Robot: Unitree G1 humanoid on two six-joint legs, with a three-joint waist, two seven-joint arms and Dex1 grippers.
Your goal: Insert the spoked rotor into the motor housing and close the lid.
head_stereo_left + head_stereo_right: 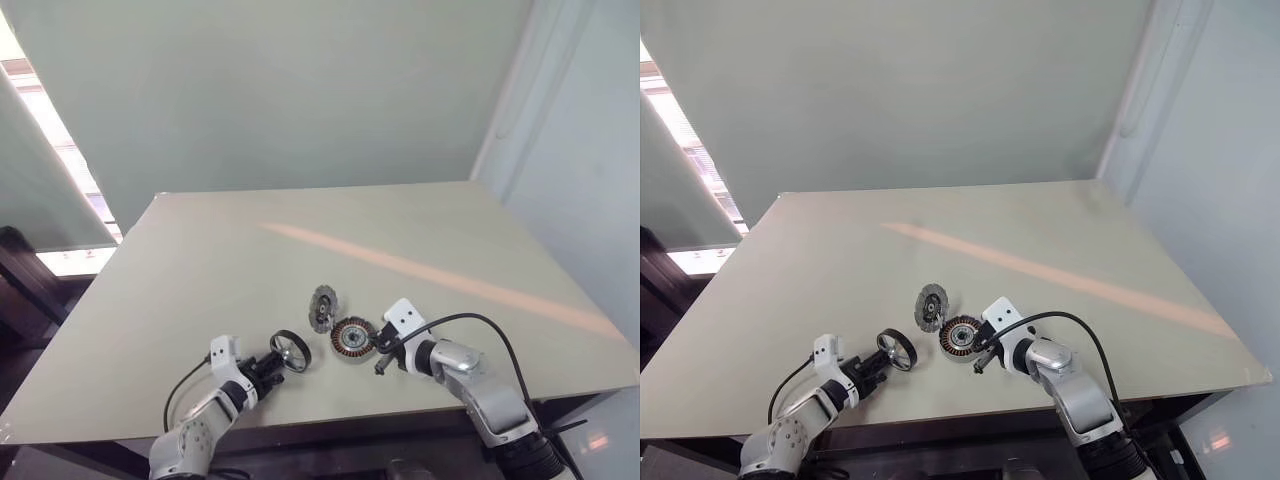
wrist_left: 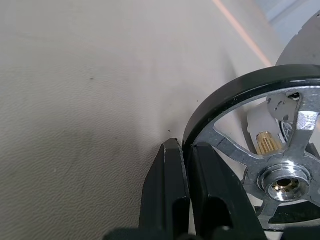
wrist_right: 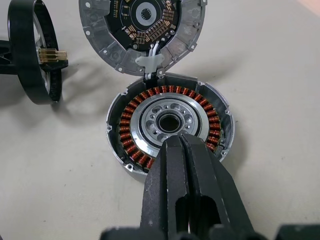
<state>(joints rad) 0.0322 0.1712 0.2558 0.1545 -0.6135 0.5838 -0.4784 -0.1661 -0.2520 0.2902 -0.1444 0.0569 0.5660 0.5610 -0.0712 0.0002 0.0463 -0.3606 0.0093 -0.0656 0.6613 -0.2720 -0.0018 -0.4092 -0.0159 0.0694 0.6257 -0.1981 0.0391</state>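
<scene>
Overall light: soft and even across the table (image 1: 200, 290), moderately bright.
Source: a bright, blown-out window strip (image 1: 60, 160) lay beyond the table's left edge.
Streak: 1 pale orange band of light (image 1: 430, 270) crossed the table diagonally, beyond the motor housing (image 3: 170, 125).
Shadows: faint and soft-edged beside the motor housing and beside the spoked rotor (image 3: 35, 50).
Glare: bright highlights sat on the spoked rotor's silvery hub (image 2: 282, 182).
Focus: in the left wrist view, the background beyond the spoked rotor was blurred.
Sharpness: the motor housing's copper windings were crisp.
</scene>
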